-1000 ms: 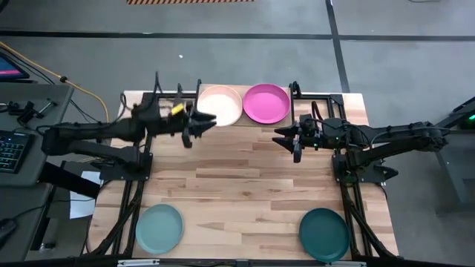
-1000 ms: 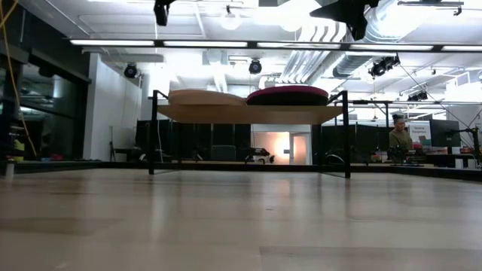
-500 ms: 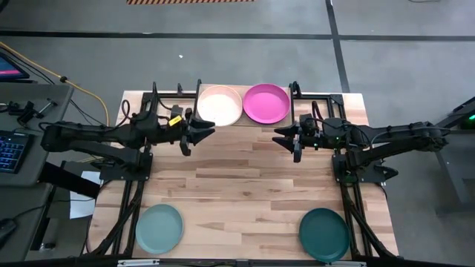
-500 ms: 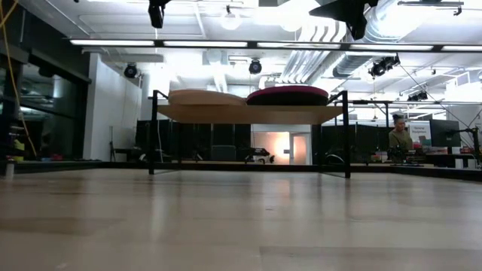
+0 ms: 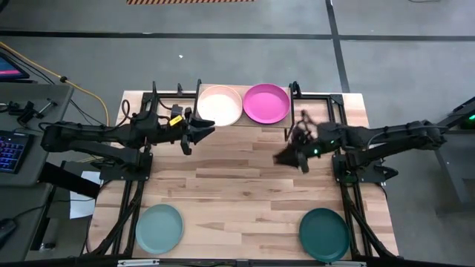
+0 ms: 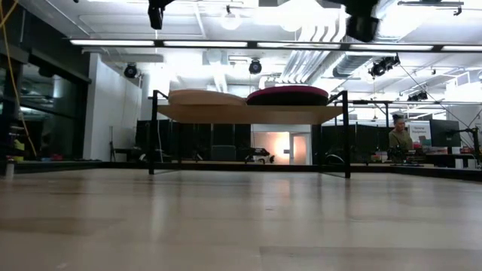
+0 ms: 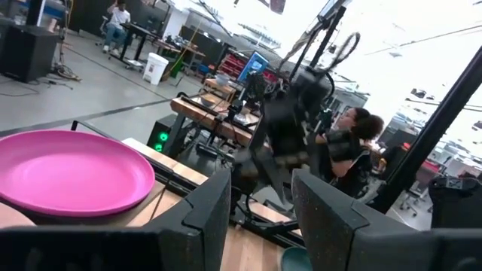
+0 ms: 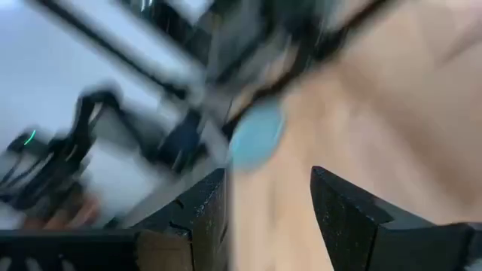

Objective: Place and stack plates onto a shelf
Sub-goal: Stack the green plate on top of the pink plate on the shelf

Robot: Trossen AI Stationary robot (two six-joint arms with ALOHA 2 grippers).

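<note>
**Operator:** Report the step in hand, taking the low light-wood shelf on thin black metal legs (image 5: 245, 105) as reference.

**Technician:** Two stacks sit on the shelf board. The round peach plate (image 5: 220, 105) tops one and the round magenta pink plate (image 5: 266, 103) tops the other, side by side and almost touching. In the low view both stacks look thicker than a single plate, but I cannot count the layers. Two plates remain on the butcher-block tabletop (image 5: 245, 185), well apart from the shelf at the near edge: the round pale blue-green plate (image 5: 159, 228) and the round dark teal plate (image 5: 324, 233). My judgement: the task is at a fetch step, with two plates still to bring.

**Operator:** State of the grippers?

**Technician:** The left gripper (image 5: 199, 130) hangs just in front of the shelf, below the peach plate, with its fingers (image 7: 324, 218) spread and nothing between them. The right gripper (image 5: 288, 157) is in front of the shelf on the magenta side, a little farther out over the tabletop, blurred in the high view. Its fingers (image 8: 343, 207) are likewise released and empty, with the pale blue-green plate showing beyond them.

**Operator:** What does the next move call for?

**Technician:** Probably, the right arm reaches away from the shelf to the plate on its own side. The rims are shallow, so one finger must slip under the edge. A grip taken too high could skid the plate across the wood. Carry it level and clear the shelf legs on return.
</note>
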